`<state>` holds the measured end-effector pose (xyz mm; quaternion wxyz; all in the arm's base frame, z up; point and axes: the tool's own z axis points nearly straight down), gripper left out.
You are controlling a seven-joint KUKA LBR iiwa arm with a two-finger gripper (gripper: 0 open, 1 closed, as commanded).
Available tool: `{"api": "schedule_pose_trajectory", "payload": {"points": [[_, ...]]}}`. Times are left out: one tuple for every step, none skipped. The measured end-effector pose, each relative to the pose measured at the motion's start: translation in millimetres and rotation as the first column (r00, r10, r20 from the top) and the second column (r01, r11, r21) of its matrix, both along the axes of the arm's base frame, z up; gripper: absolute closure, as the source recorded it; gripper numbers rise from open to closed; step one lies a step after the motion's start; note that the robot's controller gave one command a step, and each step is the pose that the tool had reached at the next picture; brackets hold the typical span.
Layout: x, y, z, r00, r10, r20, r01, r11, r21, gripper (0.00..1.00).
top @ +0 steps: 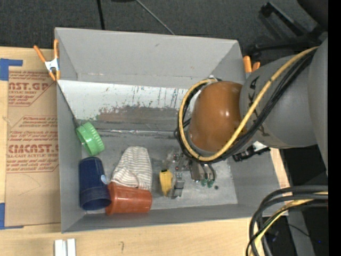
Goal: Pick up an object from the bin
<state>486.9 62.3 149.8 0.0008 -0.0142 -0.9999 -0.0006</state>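
Gripper (184, 178): low over bin (133, 97) floor; grip state cannot be told. Yellow piece (165, 181): just left of it. Striped cloth (133, 166): further left.

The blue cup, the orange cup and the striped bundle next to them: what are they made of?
The blue cup looks like plastic: smooth, matte, evenly coloured walls. The orange cup is probably plastic too, with a slight sheen along its side. The striped bundle seems to be knitted or woven cloth: soft, rumpled, with fine pale stripes.
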Motion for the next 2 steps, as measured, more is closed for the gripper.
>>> {"api": "schedule_pose_trajectory", "payload": {"points": [[0.0, 0.0, 0.0, 1.0, 0.0, 0.0, 0.0, 1.0, 0.0, 1.0], [46.3, 0.9, 87.4, 1.0, 0.001, 0.002, -0.001, 1.0, 0.0, 1.0]]}}
